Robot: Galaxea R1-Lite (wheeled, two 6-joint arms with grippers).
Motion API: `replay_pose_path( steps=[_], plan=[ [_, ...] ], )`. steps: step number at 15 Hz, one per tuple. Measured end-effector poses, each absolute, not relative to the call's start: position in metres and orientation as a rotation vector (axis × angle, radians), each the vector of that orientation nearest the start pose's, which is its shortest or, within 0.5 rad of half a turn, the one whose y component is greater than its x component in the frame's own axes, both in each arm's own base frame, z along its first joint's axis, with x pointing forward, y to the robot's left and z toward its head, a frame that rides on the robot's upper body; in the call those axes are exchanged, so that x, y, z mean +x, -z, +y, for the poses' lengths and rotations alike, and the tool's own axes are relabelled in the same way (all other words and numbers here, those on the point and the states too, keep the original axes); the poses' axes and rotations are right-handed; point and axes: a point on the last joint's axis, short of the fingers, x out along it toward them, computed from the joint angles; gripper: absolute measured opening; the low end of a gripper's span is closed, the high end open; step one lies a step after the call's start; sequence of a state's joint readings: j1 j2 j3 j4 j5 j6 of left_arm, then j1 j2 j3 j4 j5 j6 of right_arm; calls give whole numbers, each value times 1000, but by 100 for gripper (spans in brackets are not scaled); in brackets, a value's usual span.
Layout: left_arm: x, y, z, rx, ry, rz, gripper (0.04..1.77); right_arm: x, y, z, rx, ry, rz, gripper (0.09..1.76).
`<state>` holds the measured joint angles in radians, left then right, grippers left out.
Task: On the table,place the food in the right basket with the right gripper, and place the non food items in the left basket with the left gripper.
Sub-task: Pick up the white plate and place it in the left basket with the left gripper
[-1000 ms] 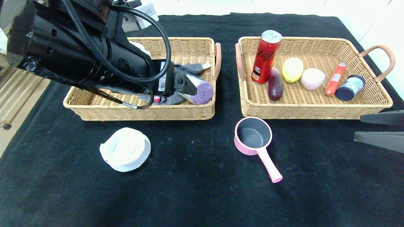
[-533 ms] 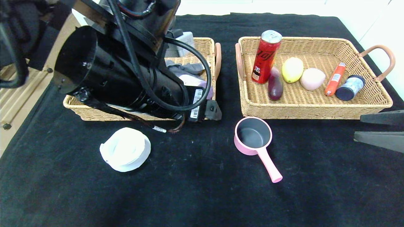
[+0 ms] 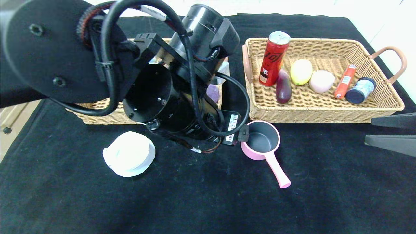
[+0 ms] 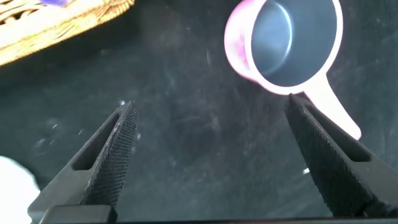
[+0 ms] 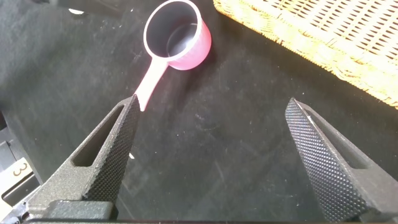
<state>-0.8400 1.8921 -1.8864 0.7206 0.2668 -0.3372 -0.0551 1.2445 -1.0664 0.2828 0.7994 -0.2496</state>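
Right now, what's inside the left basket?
Mostly hidden: the left arm covers most of the left basket in the head view. Only a purple roll shows near its right end, with something pale behind it. The rest of the contents cannot be seen.

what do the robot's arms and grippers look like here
The left arm is black, built of round cylindrical housings, with thick black cables looped around it, a thin red-and-black wire, and white barcode stickers near the wrist. The left gripper has two black wedge-shaped fingers with finely knurled inner faces. The right gripper looks the same: black, textured, tapered.
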Motion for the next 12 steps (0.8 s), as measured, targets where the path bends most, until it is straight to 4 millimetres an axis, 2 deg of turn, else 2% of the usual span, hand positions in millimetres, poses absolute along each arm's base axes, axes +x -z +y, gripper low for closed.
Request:
replay_pose_path(
  steps=[12],
  plan=[
    [265, -261, -286, 101, 393, 709, 172, 174, -286, 7, -40, -778, 331, 171]
  ],
)
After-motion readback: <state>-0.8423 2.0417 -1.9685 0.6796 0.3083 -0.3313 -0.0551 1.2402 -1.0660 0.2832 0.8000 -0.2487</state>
